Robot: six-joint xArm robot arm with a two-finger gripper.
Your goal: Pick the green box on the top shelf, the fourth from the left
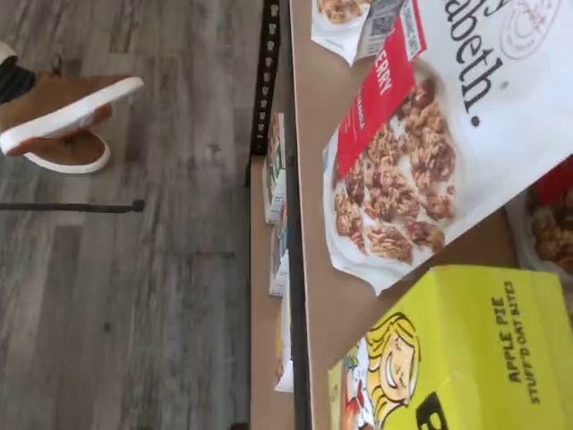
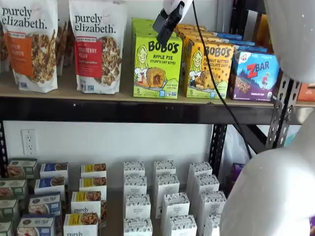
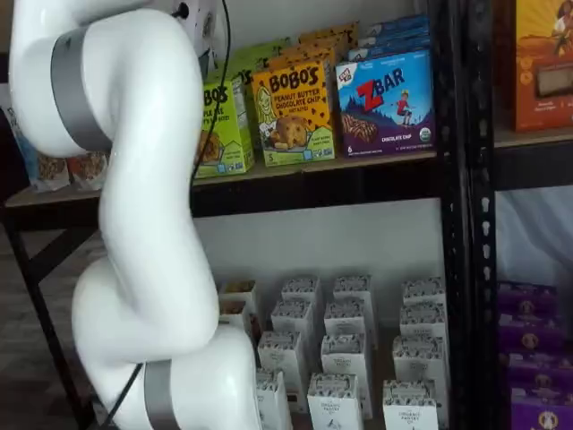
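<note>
Shelving of black steel fills the wall behind the robot, and the white arm (image 3: 143, 224) stands in front of it, bulky enough to cover much of one shelf view. Beneath the gripper runs the top shelf (image 2: 123, 93), a tan board with a thick black front beam. The gripper (image 2: 167, 22) hangs from above with a black cable trailing down beside it; its dark fingers show side-on with no clear gap between them, so I cannot tell how far apart they are, and nothing is in their hold. Directly below and just behind the fingertips stands the green box (image 2: 156, 66), upright at the shelf's front edge, its Bobo's apple pie face turned outward; the fingers sit over its upper right corner in that view, whether touching or not I cannot say. In the wrist view the green box's yellow-green top and cartoon girl lie close under the camera. Beside it, away from the cable, a cranberry granola bag (image 2: 97, 46) stands upright. On the cable's side stands a yellow-orange Bobo's box (image 2: 209, 69), then a blue-purple ZBar box (image 2: 256, 73) further along.
</note>
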